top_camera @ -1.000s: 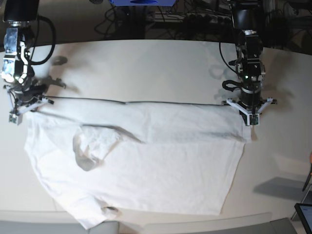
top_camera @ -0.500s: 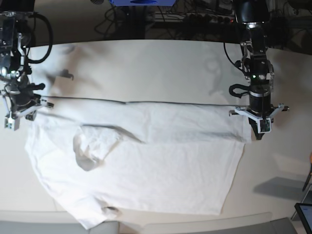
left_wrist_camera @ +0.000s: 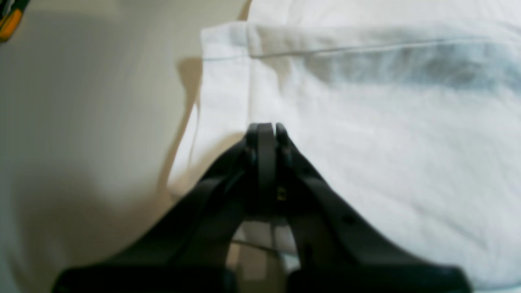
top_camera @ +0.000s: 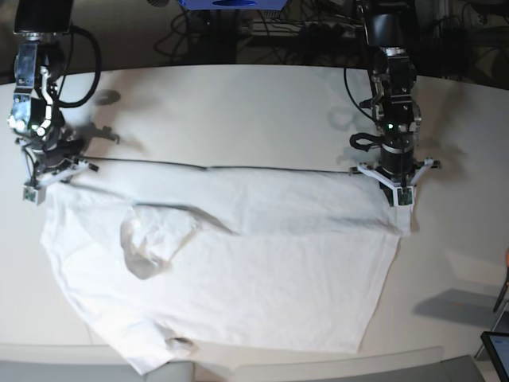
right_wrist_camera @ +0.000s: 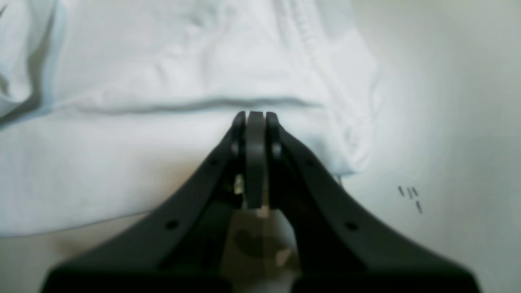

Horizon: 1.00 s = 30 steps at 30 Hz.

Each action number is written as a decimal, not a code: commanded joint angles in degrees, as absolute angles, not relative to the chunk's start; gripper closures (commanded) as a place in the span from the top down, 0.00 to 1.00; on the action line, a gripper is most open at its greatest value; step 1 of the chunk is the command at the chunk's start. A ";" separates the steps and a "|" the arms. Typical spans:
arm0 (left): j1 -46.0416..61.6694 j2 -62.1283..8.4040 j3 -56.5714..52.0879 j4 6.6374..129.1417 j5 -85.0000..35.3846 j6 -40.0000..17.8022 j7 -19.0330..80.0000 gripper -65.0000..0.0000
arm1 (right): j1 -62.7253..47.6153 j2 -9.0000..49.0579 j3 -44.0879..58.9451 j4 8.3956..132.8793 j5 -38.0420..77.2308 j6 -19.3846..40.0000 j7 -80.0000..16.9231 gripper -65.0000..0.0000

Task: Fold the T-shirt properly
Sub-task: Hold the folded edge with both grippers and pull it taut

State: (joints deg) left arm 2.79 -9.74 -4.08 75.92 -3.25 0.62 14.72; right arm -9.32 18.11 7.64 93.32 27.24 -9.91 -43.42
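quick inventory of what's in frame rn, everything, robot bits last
T-shirt: 1, white, spread across the near half of the table, far edge folded over in a straight line between the two grippers.
Table: 1, off-white, fills most of the base view.
Cables: several, black, behind the table's far edge.
Blue object: 1, top edge of the base view, mostly cut off.
Left gripper: 1, black, shut, over the shirt's corner on the base view's right; whether it pinches cloth is unclear.
Right gripper: 1, black, shut, at the shirt's corner on the base view's left; grip on cloth also unclear.
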 commanded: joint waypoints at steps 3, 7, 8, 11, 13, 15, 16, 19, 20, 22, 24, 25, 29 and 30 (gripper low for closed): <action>1.71 -11.91 -4.35 74.24 -3.30 0.92 15.87 0.00 | -8.75 20.26 7.96 91.91 27.12 -9.89 -39.52 0.02; 1.71 -13.14 -4.35 74.24 -3.38 0.92 15.87 0.00 | -8.66 20.79 8.40 88.40 27.12 -9.89 -38.37 0.02; 1.80 -13.58 -4.35 74.24 -3.47 0.92 15.87 0.00 | -8.66 21.49 8.31 87.69 27.12 -9.89 -38.29 0.02; 2.24 -13.85 -4.44 74.59 -3.47 0.92 15.87 0.00 | -8.66 22.20 8.22 86.55 27.12 -9.89 -36.44 0.02; 2.24 -14.02 -4.53 74.77 -3.47 0.92 15.87 0.00 | -8.75 22.46 8.40 86.55 27.12 -9.89 -35.82 0.02; 2.33 -14.99 -4.62 75.74 -3.56 0.92 15.87 0.00 | -8.84 23.78 8.48 86.73 27.12 -9.89 -35.82 0.02; 2.59 -15.25 -4.62 76.62 -3.56 0.92 15.87 0.00 | -8.84 24.48 8.48 86.81 27.12 -9.89 -35.91 0.02; 3.91 -15.34 -6.81 80.57 -3.56 0.92 16.13 0.00 | -8.92 25.19 8.57 87.78 27.12 -9.89 -36.00 0.02; 4.53 -15.25 -7.60 82.42 -3.56 0.92 16.22 0.00 | -9.27 25.19 8.57 88.84 27.12 -9.89 -36.09 0.02; 5.67 -15.16 -8.13 85.58 -3.56 0.92 16.31 0.00 | -10.59 25.10 8.57 91.91 27.21 -9.98 -36.88 0.02; 6.29 -15.08 -7.78 88.13 -3.56 0.92 16.31 0.00 | -11.30 24.57 8.57 95.78 27.30 -9.98 -37.85 0.02; 6.46 -14.99 -7.52 89.10 -3.56 0.92 16.31 0.00 | -11.65 24.48 8.57 97.45 27.30 -9.98 -38.37 0.02; 6.99 -12.62 -7.87 91.03 -3.56 0.92 16.31 0.00 | -11.47 21.23 8.31 102.99 27.21 -9.98 -41.71 0.02; 6.90 -12.35 -7.69 90.86 -3.47 0.92 16.31 0.00 | -11.47 20.79 8.22 103.25 27.21 -9.98 -42.33 0.02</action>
